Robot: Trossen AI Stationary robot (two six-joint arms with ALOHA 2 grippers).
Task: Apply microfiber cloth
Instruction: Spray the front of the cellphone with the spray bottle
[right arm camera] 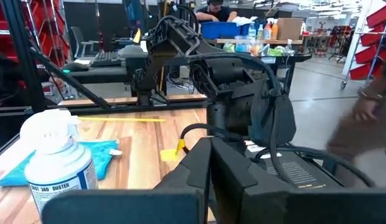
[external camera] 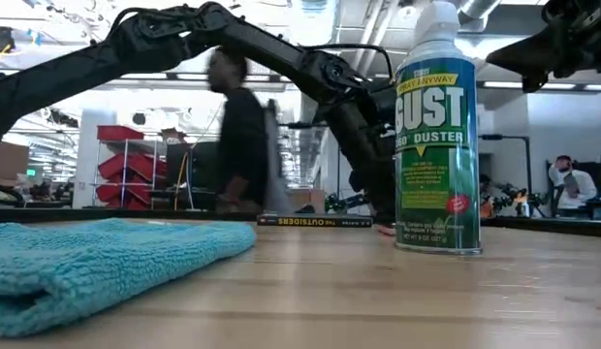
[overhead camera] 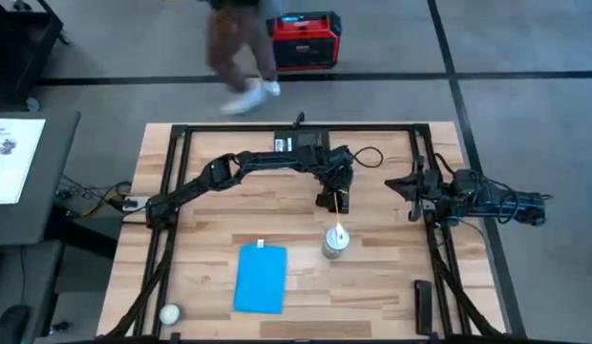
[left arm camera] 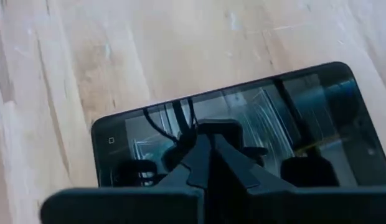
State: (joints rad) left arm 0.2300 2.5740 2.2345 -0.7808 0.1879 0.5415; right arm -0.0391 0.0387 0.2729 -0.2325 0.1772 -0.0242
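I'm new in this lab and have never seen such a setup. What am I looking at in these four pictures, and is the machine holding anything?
It is a robot with two dark arms at a wooden table. One picture looks straight down, one looks level across the tabletop, and two come from cameras on the arms' wrists. The left gripper is over a phone lying screen up, its fingers closed, gripping nothing. The right gripper waits at the table's right side, also closed and empty. Also on the table: the blue microfiber cloth, untouched, a duster spray can and a book. A person walks past behind.
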